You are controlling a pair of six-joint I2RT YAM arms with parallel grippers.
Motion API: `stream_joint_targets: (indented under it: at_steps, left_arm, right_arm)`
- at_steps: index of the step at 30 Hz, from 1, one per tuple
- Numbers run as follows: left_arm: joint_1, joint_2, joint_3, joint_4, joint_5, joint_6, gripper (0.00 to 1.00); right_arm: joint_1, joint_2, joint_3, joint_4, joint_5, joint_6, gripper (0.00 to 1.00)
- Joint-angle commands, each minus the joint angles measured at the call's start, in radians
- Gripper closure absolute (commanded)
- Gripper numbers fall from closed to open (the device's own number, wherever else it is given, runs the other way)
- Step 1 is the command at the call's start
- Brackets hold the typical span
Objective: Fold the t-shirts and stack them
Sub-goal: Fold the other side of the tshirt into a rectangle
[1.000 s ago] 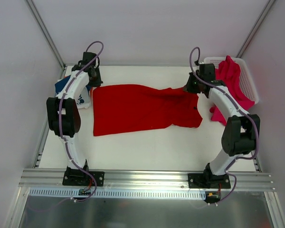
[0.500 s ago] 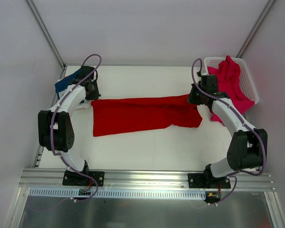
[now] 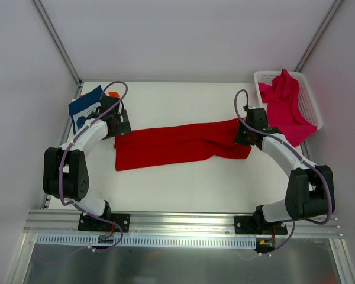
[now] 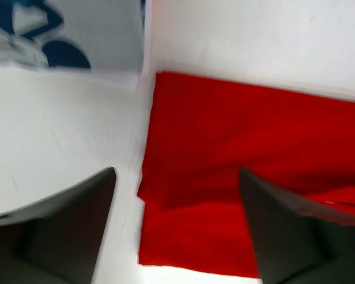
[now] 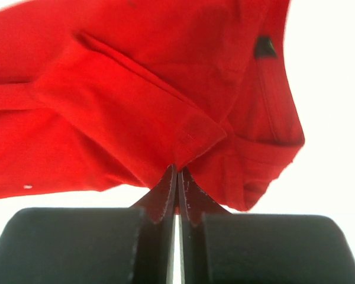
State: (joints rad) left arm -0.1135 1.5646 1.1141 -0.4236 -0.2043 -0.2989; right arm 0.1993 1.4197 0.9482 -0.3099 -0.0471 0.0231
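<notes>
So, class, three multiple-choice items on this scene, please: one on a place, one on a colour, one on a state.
1. Where is the pink t-shirt?
A. In the white basket
B. Spread flat between the arms
C. Hanging in mid-air

2. What colour is the middle t-shirt?
A. Orange
B. Navy
C. Red

3. The right pincer is:
A. Wide open
B. Shut on the middle t-shirt
C. Shut on nothing

Answers:
1 A, as the pink cloth is heaped in the basket at the far right and spills over its rim.
2 C, as the top view shows a bright red band of cloth across the centre.
3 B, as the right wrist view shows its fingers pressed together with a fold of red cloth pinched at their tips.
</notes>
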Motion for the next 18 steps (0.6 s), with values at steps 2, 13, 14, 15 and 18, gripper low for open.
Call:
stream_joint_targets:
  at_steps: [2,13,14,15,18]
  left_arm:
    - [-0.008,-0.037,-0.074,0.009,-0.095,-0.063,0.01]
    - [-0.026,-0.138,-0.151,0.009,-0.170,-0.103,0.01]
    - [-0.032,-0.162,-0.154,0.011,-0.172,-0.106,0.01]
    - [-0.038,-0.173,-0.160,0.013,-0.175,-0.109,0.01]
    - [-0.075,-0.207,-0.175,0.016,-0.196,-0.121,0.01]
  right_arm:
    - [0.006,-0.022,-0.054,0.035,0.088,-0.014,1.00]
    - [0.008,-0.024,-0.091,-0.029,0.226,0.012,0.92]
    - [0.008,-0.024,-0.089,-0.040,0.262,0.014,0.83]
    - [0.008,-0.024,-0.089,-0.049,0.282,0.018,0.71]
    - [0.006,-0.030,-0.088,-0.087,0.345,0.032,0.01]
